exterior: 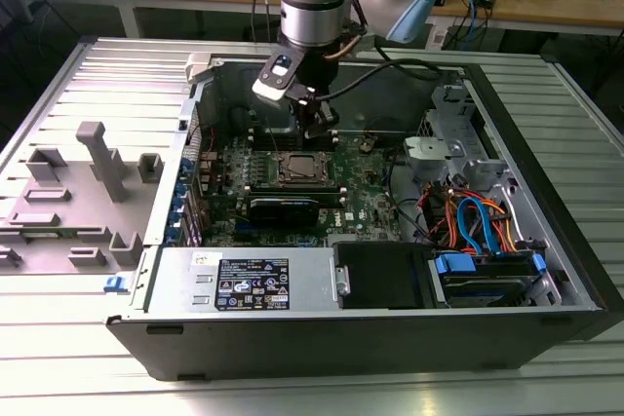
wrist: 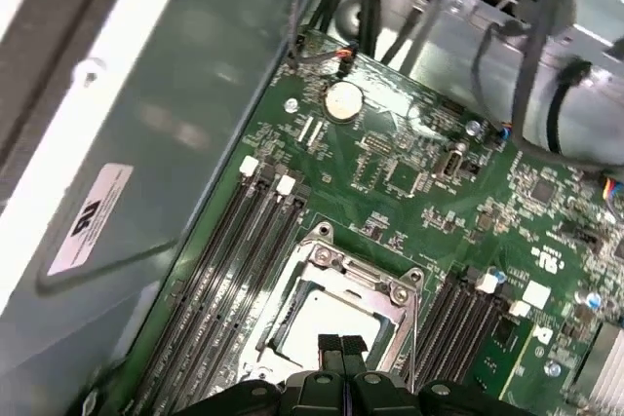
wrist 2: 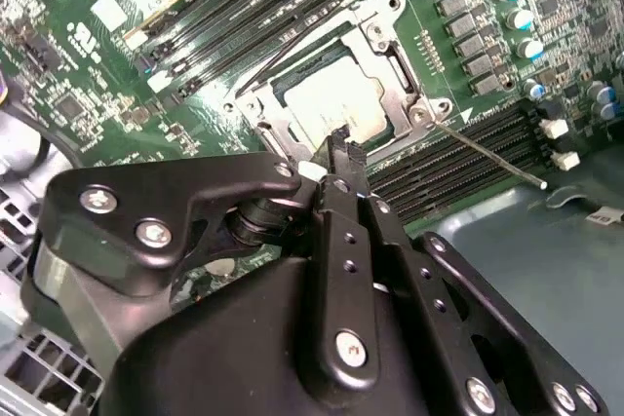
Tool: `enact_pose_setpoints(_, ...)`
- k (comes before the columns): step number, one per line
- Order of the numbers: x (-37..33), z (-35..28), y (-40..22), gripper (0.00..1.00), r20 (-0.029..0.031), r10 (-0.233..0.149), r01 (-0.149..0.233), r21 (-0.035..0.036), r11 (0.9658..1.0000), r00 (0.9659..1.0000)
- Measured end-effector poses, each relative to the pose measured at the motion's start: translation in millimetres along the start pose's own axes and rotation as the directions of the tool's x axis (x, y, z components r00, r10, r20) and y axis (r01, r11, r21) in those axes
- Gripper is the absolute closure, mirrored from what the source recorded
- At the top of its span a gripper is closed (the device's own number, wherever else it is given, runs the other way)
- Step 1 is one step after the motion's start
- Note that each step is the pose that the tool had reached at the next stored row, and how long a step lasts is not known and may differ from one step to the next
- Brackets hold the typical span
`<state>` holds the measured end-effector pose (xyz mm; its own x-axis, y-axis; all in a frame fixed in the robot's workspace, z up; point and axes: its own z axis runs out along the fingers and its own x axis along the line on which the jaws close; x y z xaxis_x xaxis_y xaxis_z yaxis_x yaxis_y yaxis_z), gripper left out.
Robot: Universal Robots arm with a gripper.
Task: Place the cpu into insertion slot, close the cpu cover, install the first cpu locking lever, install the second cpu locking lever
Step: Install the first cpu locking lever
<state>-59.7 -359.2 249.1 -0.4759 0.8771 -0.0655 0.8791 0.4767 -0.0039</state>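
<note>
Cpu (wrist 2: 333, 109) lies flat, face up, in insertion slot (wrist 2: 388, 41); pincer (wrist: 340, 345) closed tight, empty, just above.

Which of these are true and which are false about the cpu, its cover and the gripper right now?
1. The cpu lies in the insertion slot. True.
2. The cpu cover stands flipped up. False: the cpu cover lies flat, framing the cpu.
3. The gripper grips the cpu. False: the gripper is shut and empty, by the cover's edge.
4. A round coin cell sits on the motherboard. True.
</note>
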Motion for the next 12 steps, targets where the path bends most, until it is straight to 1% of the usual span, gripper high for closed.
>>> enact_pose_setpoints(1, 0.0, 0.0, -0.1, 0.89, 0.0014, -0.060, 0.060, -0.0034, 0.9982, 0.9982)
enact_pose_setpoints(12, 0.0, 0.0, 0.0, 0.89, 0.0014, -0.063, 0.063, -0.0036, 0.9980, 0.9980)
